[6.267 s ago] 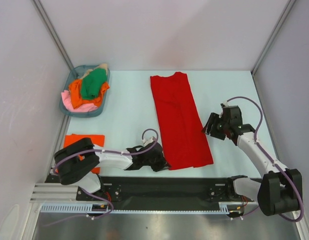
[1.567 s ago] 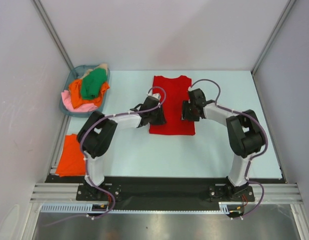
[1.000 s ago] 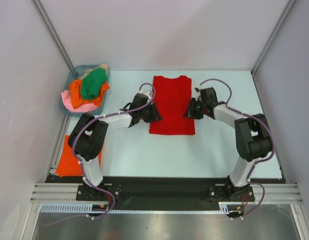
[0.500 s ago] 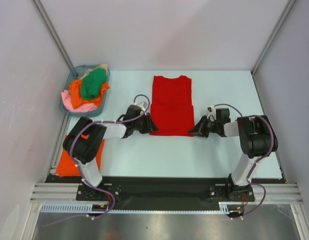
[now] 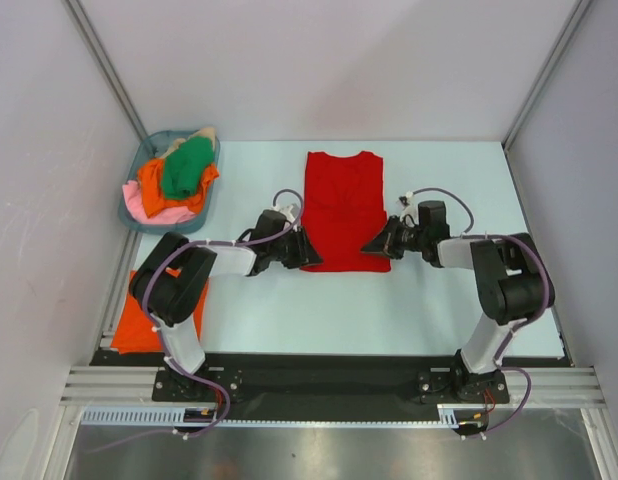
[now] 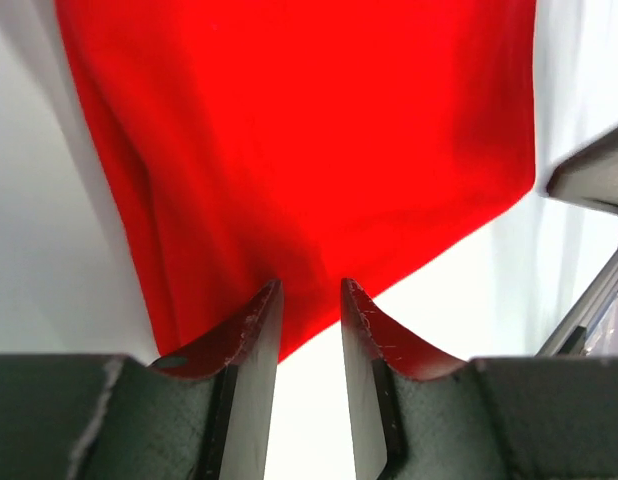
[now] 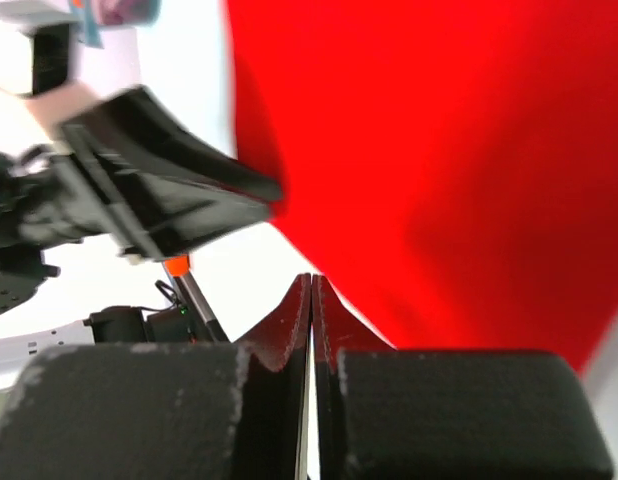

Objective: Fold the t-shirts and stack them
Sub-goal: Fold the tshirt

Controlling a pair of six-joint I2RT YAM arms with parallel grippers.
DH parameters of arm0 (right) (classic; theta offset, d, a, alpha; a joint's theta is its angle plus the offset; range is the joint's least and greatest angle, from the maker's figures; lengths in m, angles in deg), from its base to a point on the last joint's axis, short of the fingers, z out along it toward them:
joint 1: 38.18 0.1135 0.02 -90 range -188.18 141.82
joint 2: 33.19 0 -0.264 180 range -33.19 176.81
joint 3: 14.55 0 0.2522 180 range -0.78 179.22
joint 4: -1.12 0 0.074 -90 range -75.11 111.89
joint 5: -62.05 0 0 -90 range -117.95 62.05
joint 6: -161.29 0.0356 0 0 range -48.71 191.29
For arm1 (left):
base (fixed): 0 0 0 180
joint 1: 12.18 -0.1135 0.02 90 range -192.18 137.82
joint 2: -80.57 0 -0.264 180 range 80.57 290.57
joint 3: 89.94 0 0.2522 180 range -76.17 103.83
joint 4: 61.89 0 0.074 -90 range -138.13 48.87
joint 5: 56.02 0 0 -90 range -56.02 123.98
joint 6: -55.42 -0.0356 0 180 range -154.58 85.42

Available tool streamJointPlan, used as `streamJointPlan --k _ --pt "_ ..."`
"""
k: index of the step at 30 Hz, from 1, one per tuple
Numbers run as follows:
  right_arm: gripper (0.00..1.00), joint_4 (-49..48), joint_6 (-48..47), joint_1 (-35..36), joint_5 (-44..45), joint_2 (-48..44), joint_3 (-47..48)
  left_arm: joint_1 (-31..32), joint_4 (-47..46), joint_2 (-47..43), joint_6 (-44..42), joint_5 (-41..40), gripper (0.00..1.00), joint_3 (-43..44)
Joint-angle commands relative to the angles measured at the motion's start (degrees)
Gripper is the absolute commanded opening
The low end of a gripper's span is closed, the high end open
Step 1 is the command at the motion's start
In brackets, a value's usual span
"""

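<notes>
Centrally on the pale surface (image 5: 439,300) lies the red shirt (image 5: 344,205), folded to a flat oblong with its collar end far from the arm bases. Both claws sit low at its near edge, each pointing inward at the cloth. The left claw (image 5: 303,256) is at the near-left corner and the right claw (image 5: 371,247) at the near-right corner.

From above, neither claw's jaws can be read. The left wrist view settles one. There the left claw (image 6: 309,305) has its fingers (image 6: 251,325) parted by a narrow gap. The shirt's (image 6: 309,130) hem reaches just into that gap at the tips, with bare surface showing farther back. The right wrist view shows the right claw (image 7: 311,285) pressed together to a hairline slit, its tips at the very edge of the shirt (image 7: 439,150). Whether any cloth is pinched in the slit cannot be told. That view also catches the left claw (image 7: 264,200) across the corner.

Only the top view shows the rest. A basket (image 5: 134,215) at the far left holds loose shirts (image 5: 186,168) in green, orange, pink and beige. A folded orange shirt (image 5: 129,325) lies near the left arm's base, partly under that arm.
</notes>
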Motion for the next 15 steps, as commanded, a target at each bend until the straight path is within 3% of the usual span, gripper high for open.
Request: streamJointPlan --k 1,8,12,15 --pt "0.01 -6.2 2.4 -1.3 -1.6 4.5 -3.6 -0.7 -1.2 0.2 0.3 -0.3 0.36 -1.5" --pt "0.01 -8.0 0.0 -7.7 -4.3 3.1 -10.5 -3.4 -2.0 -6.8 -1.8 -1.8 0.37 -8.4" --pt "0.01 -2.6 -1.5 -7.8 -3.7 -1.0 -6.7 -3.4 -4.7 -8.2 -0.4 0.8 0.37 -4.6" --pt "0.01 -2.7 0.1 -7.7 -3.5 0.7 -1.1 -4.1 -4.9 -3.3 0.3 2.3 0.37 1.9"
